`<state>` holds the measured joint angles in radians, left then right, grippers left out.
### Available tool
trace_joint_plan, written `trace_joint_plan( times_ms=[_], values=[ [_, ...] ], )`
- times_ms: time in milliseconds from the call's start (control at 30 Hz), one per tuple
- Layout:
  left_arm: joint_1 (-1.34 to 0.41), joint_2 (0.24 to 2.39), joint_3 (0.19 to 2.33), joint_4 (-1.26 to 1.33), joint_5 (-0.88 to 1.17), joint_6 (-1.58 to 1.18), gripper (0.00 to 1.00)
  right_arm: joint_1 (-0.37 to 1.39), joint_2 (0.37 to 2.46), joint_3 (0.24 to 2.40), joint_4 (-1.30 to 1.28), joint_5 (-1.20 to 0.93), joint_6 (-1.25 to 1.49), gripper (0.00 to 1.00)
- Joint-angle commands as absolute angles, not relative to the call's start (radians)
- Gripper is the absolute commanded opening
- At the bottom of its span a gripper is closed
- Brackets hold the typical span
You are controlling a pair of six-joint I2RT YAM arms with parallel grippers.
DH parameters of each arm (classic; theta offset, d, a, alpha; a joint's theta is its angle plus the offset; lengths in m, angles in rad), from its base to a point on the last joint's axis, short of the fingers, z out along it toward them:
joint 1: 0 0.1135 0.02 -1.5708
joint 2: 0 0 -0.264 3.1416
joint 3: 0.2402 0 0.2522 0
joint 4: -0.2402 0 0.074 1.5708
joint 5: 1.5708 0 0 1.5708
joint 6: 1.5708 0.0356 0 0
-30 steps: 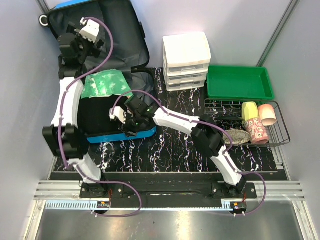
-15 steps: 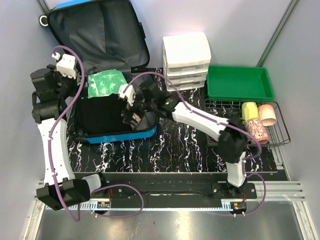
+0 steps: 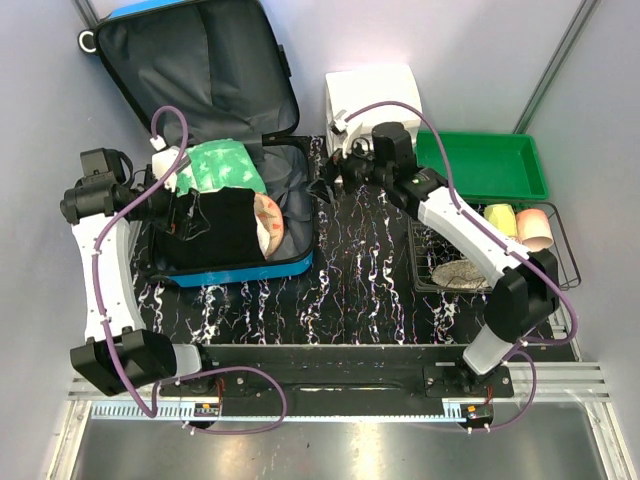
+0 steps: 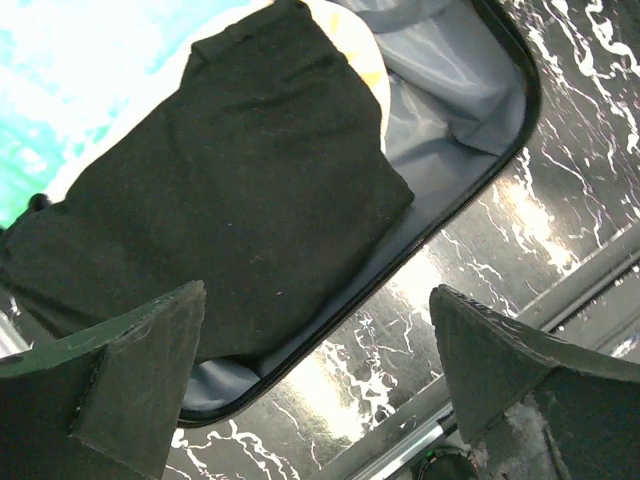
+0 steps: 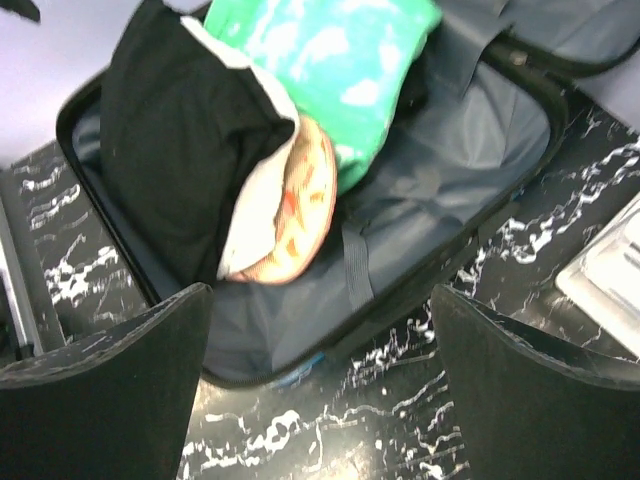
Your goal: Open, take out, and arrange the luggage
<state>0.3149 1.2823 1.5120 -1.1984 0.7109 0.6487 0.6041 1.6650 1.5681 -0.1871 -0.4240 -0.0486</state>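
The left gripper point(image 4: 315, 300) hangs spread wide and empty right over the black garment point(image 4: 220, 190) in the luggage point(image 3: 240, 272), which lies open at the left of the table point(image 3: 380, 290), long axis running away from the arms, lid raised behind. The right gripper point(image 5: 320, 300), also spread and empty, stands off its right edge, so the left arm is nearer. The right wrist view shows the green cloth point(image 5: 340, 60) and peach item point(image 5: 300, 200) that the left wrist view nearly crops out.

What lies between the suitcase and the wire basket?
Only bare marbled mat lies between the suitcase and the basket; the top view shows it.
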Motion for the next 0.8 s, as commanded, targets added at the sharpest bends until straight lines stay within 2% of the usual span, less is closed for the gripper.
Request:
trace_joint_plan(
  times_ms=[0, 200, 333, 467, 567, 767],
  values=[
    [0.321, 1.313, 1.557, -1.321, 0.836, 0.813, 0.99, 0.572, 1.6, 1.484, -0.17, -0.649, -0.149, 1.0],
    [0.318, 1.312, 1.572, -1.33, 0.936, 0.932, 0.99, 0.572, 1.666, 1.473, -0.14, -0.762, -0.066, 1.0],
    [0.266, 1.374, 1.635, -1.302, 0.839, 0.995, 0.99, 0.572, 1.753, 1.514, -0.15, -0.747, 0.113, 1.0],
    [0.206, 1.536, 1.73, -1.335, 0.733, 1.06, 0.99, 0.543, 1.789, 1.58, -0.251, -0.718, 0.06, 1.0],
    [0.189, 1.592, 1.819, -1.381, 0.738, 1.086, 0.99, 0.502, 1.786, 1.6, -0.294, -0.762, 0.052, 1.0],
    [0.138, 1.666, 1.842, -1.376, 0.69, 1.169, 0.99, 0.463, 1.786, 1.629, -0.413, -0.746, -0.043, 1.0]
  ],
)
